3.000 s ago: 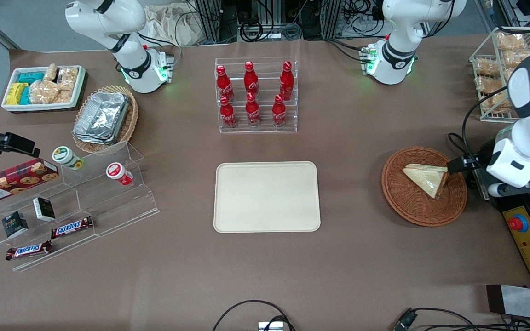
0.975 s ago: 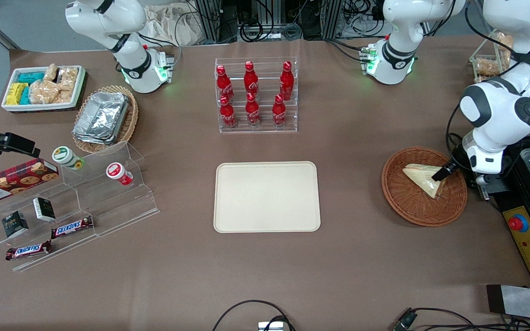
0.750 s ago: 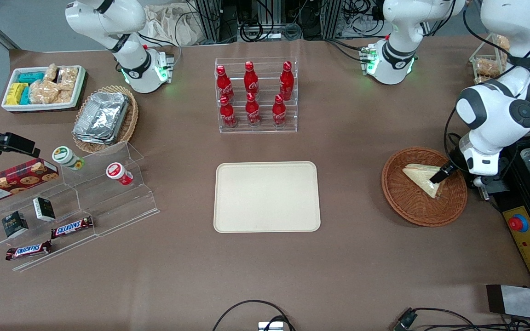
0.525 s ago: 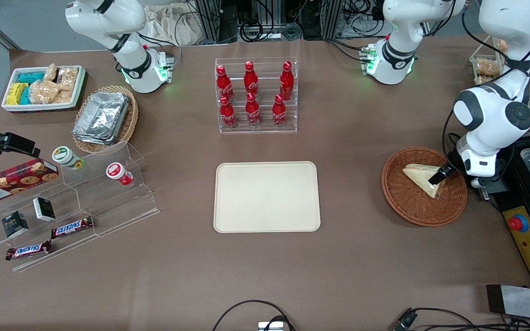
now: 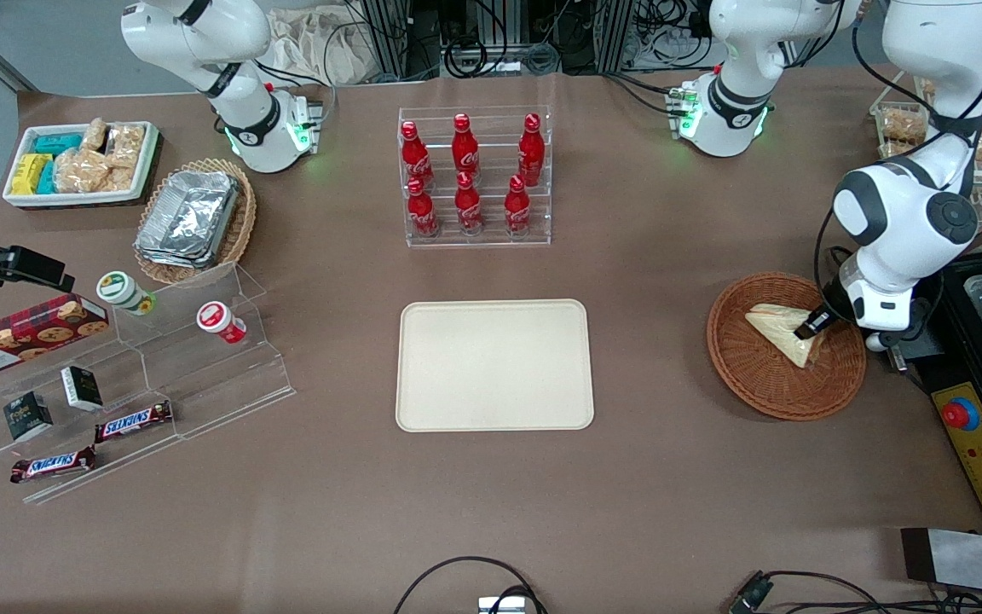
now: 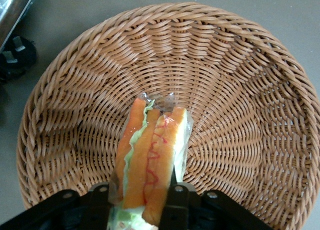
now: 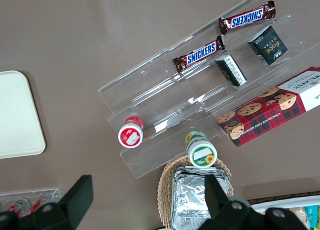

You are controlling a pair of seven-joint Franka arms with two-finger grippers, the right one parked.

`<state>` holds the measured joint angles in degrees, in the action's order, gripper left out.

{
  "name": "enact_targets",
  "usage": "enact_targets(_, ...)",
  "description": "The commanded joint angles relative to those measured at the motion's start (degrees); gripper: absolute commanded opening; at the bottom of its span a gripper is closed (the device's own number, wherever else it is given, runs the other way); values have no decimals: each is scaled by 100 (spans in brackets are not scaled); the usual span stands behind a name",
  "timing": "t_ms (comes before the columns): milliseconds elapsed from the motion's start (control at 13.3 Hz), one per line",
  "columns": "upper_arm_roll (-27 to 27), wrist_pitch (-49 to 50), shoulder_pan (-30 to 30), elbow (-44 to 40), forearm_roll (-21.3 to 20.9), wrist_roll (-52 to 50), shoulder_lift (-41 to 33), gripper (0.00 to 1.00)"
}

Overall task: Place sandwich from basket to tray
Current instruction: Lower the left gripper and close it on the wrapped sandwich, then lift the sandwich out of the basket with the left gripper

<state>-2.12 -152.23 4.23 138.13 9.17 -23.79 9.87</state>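
One sandwich (image 5: pixel 785 331) lies in one round brown wicker basket (image 5: pixel 755 379), near the working arm's end of the tabletop (image 5: pixel 491 512). The sandwich is a triangular wedge of pale bread in clear wrap; the wrist view shows its cut edge (image 6: pixel 150 162) with orange layers, a green leafy strip and a thin red squiggle. The basket's weave (image 6: pixel 240 90) runs in tight concentric rings up to a low rim.

The end effector (image 5: pixel 815 324) sits over the basket at the sandwich's thick end. In the wrist view its two dark fingers (image 6: pixel 175 205) stand on either side of the wedge and press against the wrap, clamped on the sandwich, which rests on the basket floor.

One cream-beige tray (image 5: pixel 494 365), a flat rectangle with rounded corners and a low rim, lies at the middle of the tabletop, well apart from the basket.

Farther from the front camera than the tray stands one clear acrylic rack (image 5: pixel 474 239) with six red bottles (image 5: pixel 467 205) in two rows of three. Toward the parked arm's end sit a clear stepped stand (image 5: pixel 201 367) carrying two chocolate bars (image 5: pixel 133 420), two small dark boxes (image 5: pixel 82 388), two round tubs (image 5: pixel 220 322) and one biscuit box (image 5: pixel 22 335). Nearby are a paler wicker basket (image 5: pixel 239 226) of crinkled foil containers (image 5: pixel 188 217) and one white tray of snack packets (image 5: pixel 82 162).
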Motion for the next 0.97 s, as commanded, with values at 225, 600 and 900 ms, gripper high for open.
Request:
enact_targets(225,10,114,-203,-48,-20,-82,-345,17)
enact_targets(600,150,264,-247,-198,-64,-47,-469,16)
enact_targets(900,361,605,-247,-505,-380,-46,-478,15)
